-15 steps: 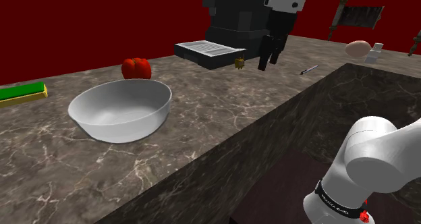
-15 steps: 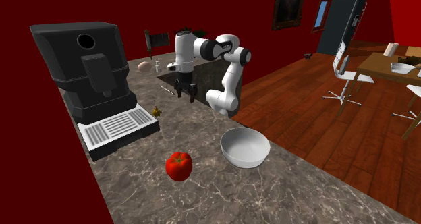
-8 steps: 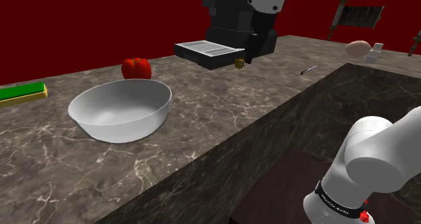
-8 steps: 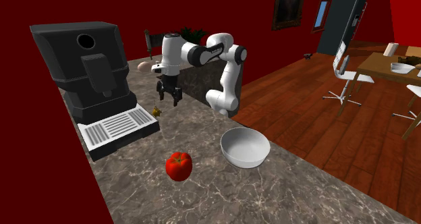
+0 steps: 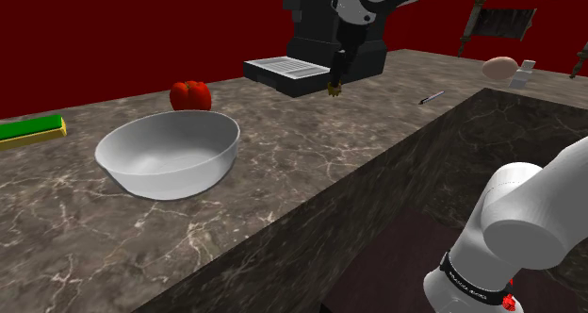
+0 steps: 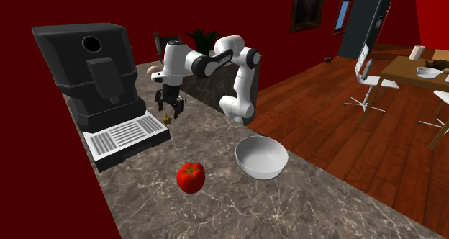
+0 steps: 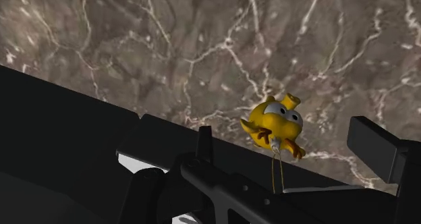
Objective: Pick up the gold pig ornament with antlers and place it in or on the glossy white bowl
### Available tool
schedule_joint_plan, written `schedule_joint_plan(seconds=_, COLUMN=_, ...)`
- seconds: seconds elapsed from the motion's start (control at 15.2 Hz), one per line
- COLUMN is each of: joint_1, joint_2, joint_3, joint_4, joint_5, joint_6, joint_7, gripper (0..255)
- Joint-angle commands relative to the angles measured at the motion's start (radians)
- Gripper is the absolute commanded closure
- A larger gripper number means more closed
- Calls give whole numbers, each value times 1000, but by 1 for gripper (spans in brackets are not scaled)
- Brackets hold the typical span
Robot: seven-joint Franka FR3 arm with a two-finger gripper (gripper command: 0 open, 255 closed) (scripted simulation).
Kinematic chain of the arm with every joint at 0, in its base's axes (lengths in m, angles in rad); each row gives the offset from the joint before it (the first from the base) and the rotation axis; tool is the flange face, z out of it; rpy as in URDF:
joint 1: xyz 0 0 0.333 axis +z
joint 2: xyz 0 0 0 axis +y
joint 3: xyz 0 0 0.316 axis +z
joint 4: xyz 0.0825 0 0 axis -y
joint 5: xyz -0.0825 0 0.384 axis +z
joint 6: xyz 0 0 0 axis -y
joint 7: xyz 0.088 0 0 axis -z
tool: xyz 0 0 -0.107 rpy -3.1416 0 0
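The gold pig ornament (image 5: 334, 89) (image 6: 168, 119) stands on the marble counter just in front of the coffee machine's drip tray. In the wrist view the pig ornament (image 7: 275, 125) shows a round yellow body with small antlers. My gripper (image 5: 336, 74) (image 6: 169, 108) hangs right above it, open, and in the wrist view the gripper (image 7: 290, 155) has its fingers apart on either side of the pig without touching it. The glossy white bowl (image 5: 179, 174) (image 6: 246, 147) sits apart, nearer the counter's front edge, with nothing in it.
A black coffee machine (image 5: 316, 19) (image 6: 97, 72) with a slotted drip tray (image 5: 287, 71) (image 6: 126, 137) stands close behind the ornament. A red tomato (image 5: 190, 95) (image 6: 191, 176) lies near the bowl. An egg (image 5: 499, 68), a small utensil (image 5: 431, 97) and a green bar (image 5: 33, 129) lie further off.
The arm has swung toward the coffee machine, carrying the gripper from beside the ornament to directly over it and lower. Ornament and bowl have not moved.
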Motion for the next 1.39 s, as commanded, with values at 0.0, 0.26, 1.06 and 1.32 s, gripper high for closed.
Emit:
schedule_joint_plan(seconds=0.0, joint_1=-1, joint_2=4, joint_3=-4, joint_4=-22, joint_5=-2, joint_6=28, joint_7=-1, gripper=0)
schedule_joint_plan(seconds=0.26, joint_1=-3, joint_2=10, joint_3=-8, joint_4=-50, joint_5=-4, joint_6=62, joint_7=0, gripper=0)
schedule_joint_plan(seconds=1.06, joint_1=-3, joint_2=10, joint_3=-8, joint_4=-50, joint_5=-4, joint_6=62, joint_7=0, gripper=255)
schedule_joint_plan(seconds=1.32, joint_1=-3, joint_2=10, joint_3=-8, joint_4=-50, joint_5=-4, joint_6=62, joint_7=0, gripper=255)
